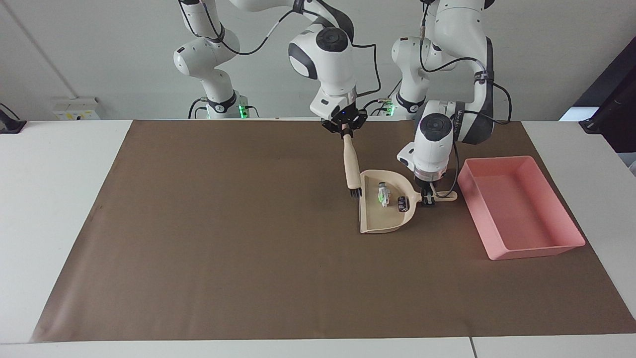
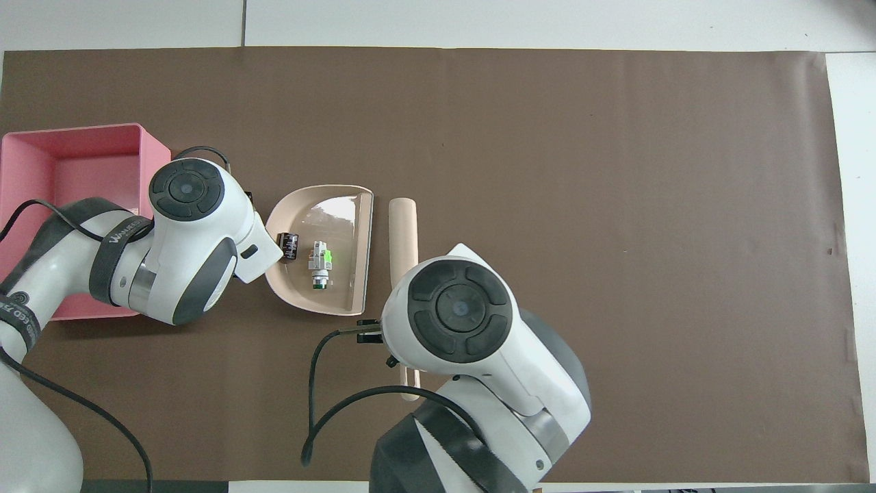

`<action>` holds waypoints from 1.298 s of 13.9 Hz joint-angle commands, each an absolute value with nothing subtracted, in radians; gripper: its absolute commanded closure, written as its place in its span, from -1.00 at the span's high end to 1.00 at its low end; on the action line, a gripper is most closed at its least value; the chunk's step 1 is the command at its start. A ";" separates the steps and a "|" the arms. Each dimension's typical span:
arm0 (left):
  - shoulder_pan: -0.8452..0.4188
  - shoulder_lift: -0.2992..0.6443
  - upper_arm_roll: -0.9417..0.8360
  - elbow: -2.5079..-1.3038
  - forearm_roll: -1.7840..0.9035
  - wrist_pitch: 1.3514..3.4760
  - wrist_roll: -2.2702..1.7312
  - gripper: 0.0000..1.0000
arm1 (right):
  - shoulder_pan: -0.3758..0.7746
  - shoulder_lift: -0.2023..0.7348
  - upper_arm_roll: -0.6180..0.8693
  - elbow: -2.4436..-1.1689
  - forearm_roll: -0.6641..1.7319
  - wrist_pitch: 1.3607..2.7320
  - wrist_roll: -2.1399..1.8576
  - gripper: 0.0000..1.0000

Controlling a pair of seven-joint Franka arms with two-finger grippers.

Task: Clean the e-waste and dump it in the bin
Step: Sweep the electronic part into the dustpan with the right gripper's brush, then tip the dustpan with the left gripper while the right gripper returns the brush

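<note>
The beige dustpan (image 1: 380,222) lies on the brown mat and also shows in the overhead view (image 2: 337,211). In it lie a white-grey scrap with a green mark (image 1: 382,193) (image 2: 319,259) and a black scrap (image 1: 401,202) (image 2: 289,245). My left gripper (image 1: 428,199) is shut on the dustpan's handle (image 1: 443,196). My right gripper (image 1: 344,130) is shut on the beige brush (image 1: 352,166) (image 2: 403,229), held up with its bristles just outside the pan's open edge. The pink bin (image 1: 519,214) (image 2: 41,161) stands beside the dustpan, toward the left arm's end. Both wrists hide their fingers from overhead.
The brown mat (image 1: 223,238) covers most of the white table. A black object (image 1: 613,114) stands at the table's corner near the left arm's base.
</note>
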State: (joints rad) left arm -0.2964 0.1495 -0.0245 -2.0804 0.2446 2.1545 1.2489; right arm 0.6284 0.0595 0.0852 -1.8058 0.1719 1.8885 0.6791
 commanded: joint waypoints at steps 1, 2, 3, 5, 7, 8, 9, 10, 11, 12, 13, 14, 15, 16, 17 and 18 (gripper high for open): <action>-0.272 0.060 -0.017 -2.085 0.172 2.074 1.316 -1.00 | 0.502 -0.001 0.095 -1.825 0.088 1.788 0.615 -1.00; -0.247 0.045 -0.012 -2.063 0.157 2.030 1.321 -1.00 | 0.450 -0.008 0.094 -1.825 0.068 1.751 0.567 -1.00; -0.207 0.040 -0.014 -2.027 0.152 1.984 1.360 -1.00 | 0.384 -0.008 0.094 -1.827 0.040 1.717 0.504 -1.00; -0.146 0.035 -0.011 -1.965 0.109 1.927 1.471 -1.00 | 0.243 -0.018 0.097 -1.848 0.005 1.707 0.370 -1.00; -0.059 0.035 -0.011 -1.921 0.091 1.902 1.549 -1.00 | 0.105 -0.021 0.097 -1.893 0.002 1.710 0.235 -1.00; -0.026 0.037 -0.011 -1.899 0.084 1.904 1.592 -1.00 | 0.045 -0.026 0.097 -1.922 0.000 1.721 0.153 -1.00; 0.007 0.044 -0.011 -1.863 0.084 1.899 1.636 -1.00 | -0.016 -0.029 0.095 -1.963 -0.003 1.742 0.079 -1.00; 0.043 0.054 -0.011 -1.832 0.083 1.899 1.685 -1.00 | -0.087 -0.031 0.095 -2.001 -0.012 1.785 0.005 -1.00; 0.085 0.069 -0.011 -1.803 0.083 1.888 1.728 -1.00 | -0.139 -0.038 0.097 -2.041 -0.024 1.820 -0.067 -1.00; 0.133 0.090 -0.008 -1.757 0.084 1.867 1.745 -1.00 | -0.175 -0.049 0.095 -2.084 -0.029 1.865 -0.112 -1.00; 0.176 0.113 -0.002 -1.717 0.090 1.856 1.762 -1.00 | -0.216 -0.051 0.097 -2.120 -0.029 1.905 -0.133 -1.00; 0.208 0.129 -0.002 -1.694 0.107 1.864 1.814 -1.00 | -0.239 -0.052 0.097 -2.155 -0.029 1.955 -0.164 -1.00; 0.225 0.146 -0.002 -1.672 0.138 1.884 1.854 -1.00 | -0.254 -0.060 0.095 -2.193 -0.029 1.998 -0.185 -1.00; 0.227 0.165 0.021 -1.640 0.211 1.893 1.859 -1.00 | -0.274 -0.063 0.097 -2.227 -0.029 2.053 -0.189 -1.00; 0.227 0.178 0.040 -1.623 0.275 1.904 1.858 -1.00 | -0.284 -0.061 0.095 -2.244 -0.029 2.084 -0.189 -1.00; 0.227 0.192 0.041 -1.621 0.334 1.936 1.852 -1.00 | -0.284 -0.060 0.095 -2.262 -0.029 2.097 -0.177 -1.00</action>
